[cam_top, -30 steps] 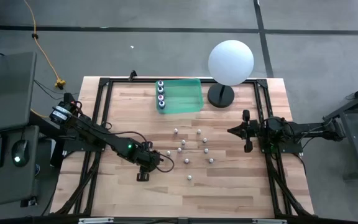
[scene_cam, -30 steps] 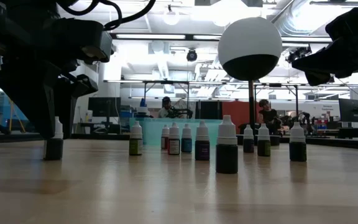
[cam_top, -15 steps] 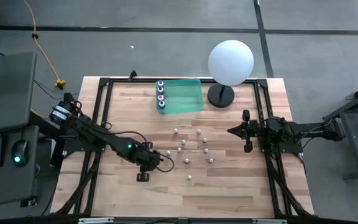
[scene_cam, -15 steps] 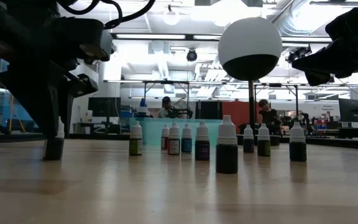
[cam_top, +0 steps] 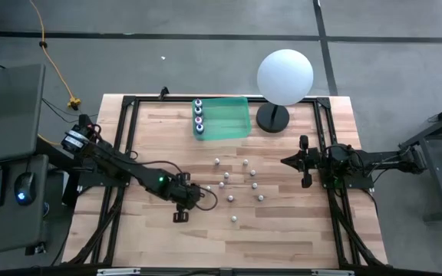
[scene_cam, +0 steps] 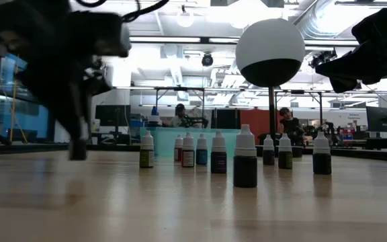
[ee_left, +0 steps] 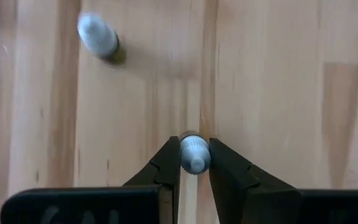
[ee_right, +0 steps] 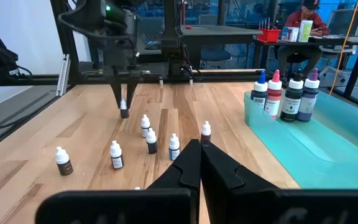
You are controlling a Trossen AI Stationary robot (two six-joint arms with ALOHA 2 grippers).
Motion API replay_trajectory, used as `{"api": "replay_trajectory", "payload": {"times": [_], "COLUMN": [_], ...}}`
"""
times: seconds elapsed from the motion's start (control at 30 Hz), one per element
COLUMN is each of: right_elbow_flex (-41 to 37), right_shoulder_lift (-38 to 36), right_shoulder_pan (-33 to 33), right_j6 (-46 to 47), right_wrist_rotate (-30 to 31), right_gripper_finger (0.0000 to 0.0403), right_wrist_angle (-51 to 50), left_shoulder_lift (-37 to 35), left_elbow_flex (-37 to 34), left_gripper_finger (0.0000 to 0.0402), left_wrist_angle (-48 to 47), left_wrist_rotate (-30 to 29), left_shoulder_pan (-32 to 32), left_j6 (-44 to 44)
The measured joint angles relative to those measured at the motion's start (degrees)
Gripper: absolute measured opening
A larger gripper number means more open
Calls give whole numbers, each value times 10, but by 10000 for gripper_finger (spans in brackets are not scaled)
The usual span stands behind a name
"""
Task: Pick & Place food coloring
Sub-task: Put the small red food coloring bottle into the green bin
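Left claw (ee_left: 194, 163) pinches a small bottle (ee_left: 194, 154) between its fingers.

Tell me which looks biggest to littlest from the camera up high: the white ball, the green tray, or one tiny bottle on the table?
1. Green tray, about matched by
2. White ball; too close to rank surely.
3. Tiny bottle, by far the smallest.

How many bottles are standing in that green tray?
4 bottles, in a row along one edge of the green tray: first, second, third, fourth. None appears hidden.
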Motion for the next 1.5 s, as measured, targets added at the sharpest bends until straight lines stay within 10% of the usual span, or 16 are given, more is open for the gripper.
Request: {"api": "replay_trajectory", "payload": {"times": [0.8,1.5], "right_elbow_flex": [0,0], "right_shoulder_lift": [0,0], "right_shoulder_pan": [0,0], "right_j6": [0,0], "right_wrist_rotate": [0,0], "right_gripper_finger": [0,0], "right_wrist_angle": [0,0], "left_shoulder_lift": [0,59], "left_elbow_flex": [348,470], "left_gripper_finger": [55,55], "left_wrist_angle": [-255,-307], "left_wrist_rotate": [93,156], "left_shoulder_pan": [232,420], "left_j6": [69,228]}}
